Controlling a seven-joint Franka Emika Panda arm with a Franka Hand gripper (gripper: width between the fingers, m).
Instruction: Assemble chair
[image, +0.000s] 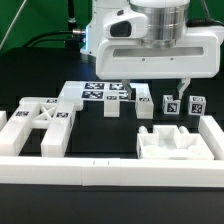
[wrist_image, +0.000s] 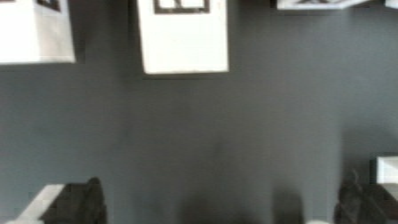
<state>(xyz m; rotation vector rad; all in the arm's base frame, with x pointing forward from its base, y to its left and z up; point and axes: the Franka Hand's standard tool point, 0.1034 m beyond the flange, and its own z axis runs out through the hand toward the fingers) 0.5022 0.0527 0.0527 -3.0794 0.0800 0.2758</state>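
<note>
**Open jaws hover over bare table as chair parts wait**

In the exterior view, the loose chair parts lie in a row across the dark tabletop (image: 100, 135). At the left of the frame is the chunky X-braced white plastic frame (image: 40, 127), lying flat. At centre is the flat white panel (image: 103, 93), with several black-and-white tags on its upper face. Just to its right stands a notched white block (image: 141, 103). Further right, two small white tagged cubes (image: 172, 106) sit side by side, just apart. At lower right is a wide white piece with recessed notches (image: 175, 145). A long low white border rail (image: 100, 172) runs along the bottom of the frame. The white robot arm (image: 150, 35) hangs over the right half of the row.

In the wrist view, the gripper (wrist_image: 222, 200) is spread wide, with one dark fingertip (wrist_image: 71, 200) near each side edge. Only bare tabletop lies between the jaws, and they hold nothing. A tall white tagged block (wrist_image: 183, 40) stands ahead of the jaws, well apart from both fingertips. It is flanked by another white block (wrist_image: 32, 35) and the edge of a third part (wrist_image: 320, 4). Which chair parts these are cannot be told.
</note>
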